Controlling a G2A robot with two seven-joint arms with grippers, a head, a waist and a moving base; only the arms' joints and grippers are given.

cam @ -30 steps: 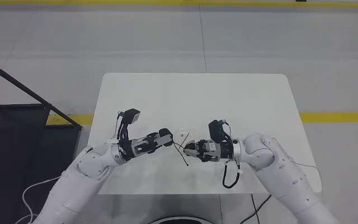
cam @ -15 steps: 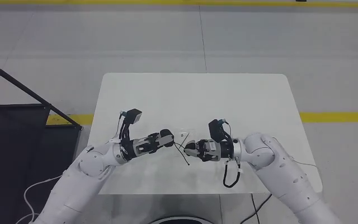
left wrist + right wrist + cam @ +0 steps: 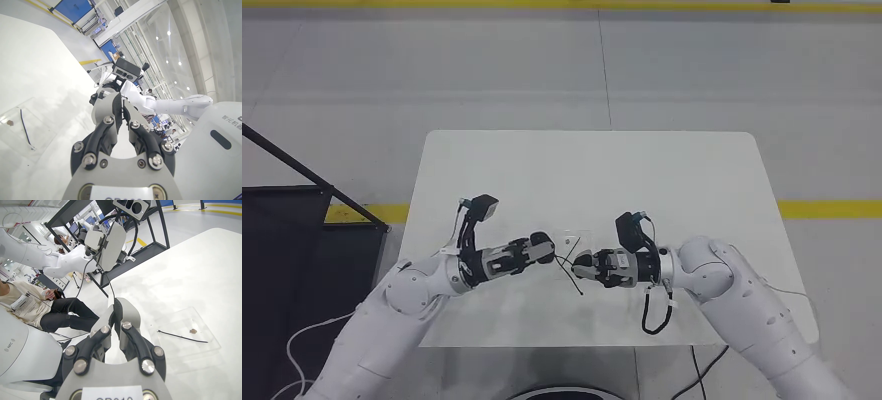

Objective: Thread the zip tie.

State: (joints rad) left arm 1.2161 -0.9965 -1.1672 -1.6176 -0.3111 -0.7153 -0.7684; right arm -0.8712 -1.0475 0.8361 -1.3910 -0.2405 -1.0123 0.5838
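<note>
A thin black zip tie [image 3: 570, 278] hangs in the air between my two grippers, just above the table's front middle. My left gripper [image 3: 548, 251] is slightly open at one part of it, and its fingers [image 3: 117, 106] are a little apart. My right gripper [image 3: 579, 268] is shut on the strap's end [image 3: 114, 294], which arcs up from its fingertips to the left gripper [image 3: 92, 255]. A loose length [image 3: 79, 289] droops from the left gripper and ends in a small block. The two grippers face each other a few centimetres apart.
A clear flat tray [image 3: 208, 332] lies on the white table [image 3: 682, 180] just beyond the grippers, holding a spare black zip tie [image 3: 181, 337] and a small brown scrap [image 3: 193, 330]. The tray [image 3: 43, 128] and spare tie [image 3: 25, 130] lie beside my left gripper. A black rack [image 3: 282, 160] stands off the table's left side.
The left arm has crept slightly rightwards, bringing its gripper a little closer to the right one. The right gripper keeps its hold on the zip tie.
</note>
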